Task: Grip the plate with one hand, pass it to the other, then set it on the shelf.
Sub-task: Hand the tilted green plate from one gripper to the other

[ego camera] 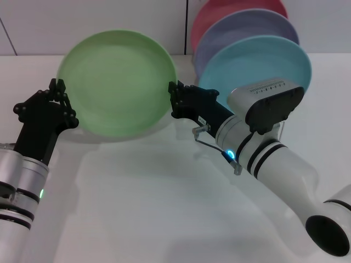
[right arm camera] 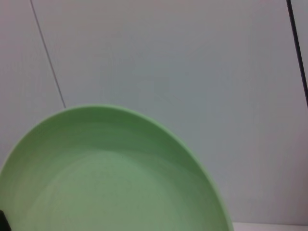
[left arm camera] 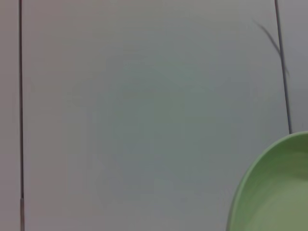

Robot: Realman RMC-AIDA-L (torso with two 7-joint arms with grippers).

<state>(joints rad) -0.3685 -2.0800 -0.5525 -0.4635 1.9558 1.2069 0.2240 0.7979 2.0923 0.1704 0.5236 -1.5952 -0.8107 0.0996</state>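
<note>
Round matte green plate [ego camera: 118,85] upright over white surface [ego camera: 153,208], left tool [ego camera: 59,94] clamped at 9 o'clock, right tool [ego camera: 176,98] at 3; turquoise [ego camera: 263,63], lavender [ego camera: 241,27], pink [ego camera: 219,11] plates at 2 o'clock.

Four plates: one light-green plate [ego camera: 118,85], one turquoise [ego camera: 263,63], one lavender [ego camera: 247,27], one pink [ego camera: 219,11]; two claws.

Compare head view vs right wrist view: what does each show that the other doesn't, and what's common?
Head view only: left gripper and right gripper at opposite edges of the tilted plate, which is lifted off the white table, plus turquoise plate, lavender plate and pink plate standing behind. Right wrist view only: the plate close up against a grey panelled wall. Both: the light-green plate.
</note>
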